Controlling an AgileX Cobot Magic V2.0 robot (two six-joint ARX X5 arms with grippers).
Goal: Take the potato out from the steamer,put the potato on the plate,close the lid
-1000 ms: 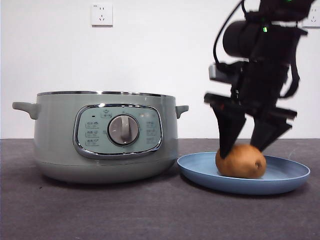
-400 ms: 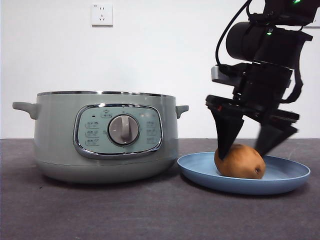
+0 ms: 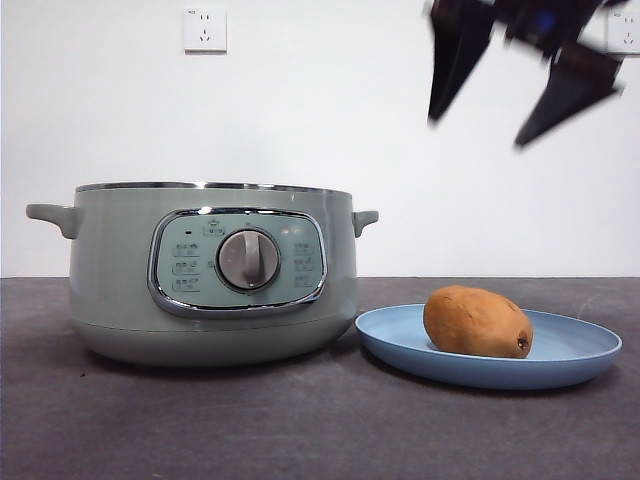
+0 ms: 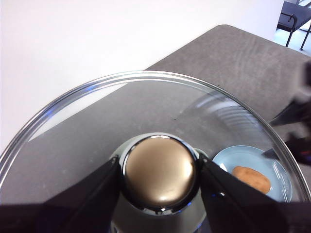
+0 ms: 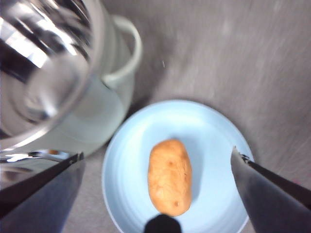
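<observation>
There was one potato (image 3: 477,321), one plate (image 3: 580,352) and one steamer (image 3: 110,270). One lid (image 4: 87,126) showed. Two grippers (image 3: 520,75) (image 4: 159,175) were counted.

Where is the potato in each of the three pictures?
Front view: the potato lies on the blue plate, right of the steamer.
Left wrist view: small, seen through the glass lid, on the plate.
Right wrist view: lengthwise in the plate's middle, below the open right end effector.
Shared landmark: the blue plate.

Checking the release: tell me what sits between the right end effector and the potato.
Nothing: in the front view, only bare wall separates the right end effector from the potato.
</observation>
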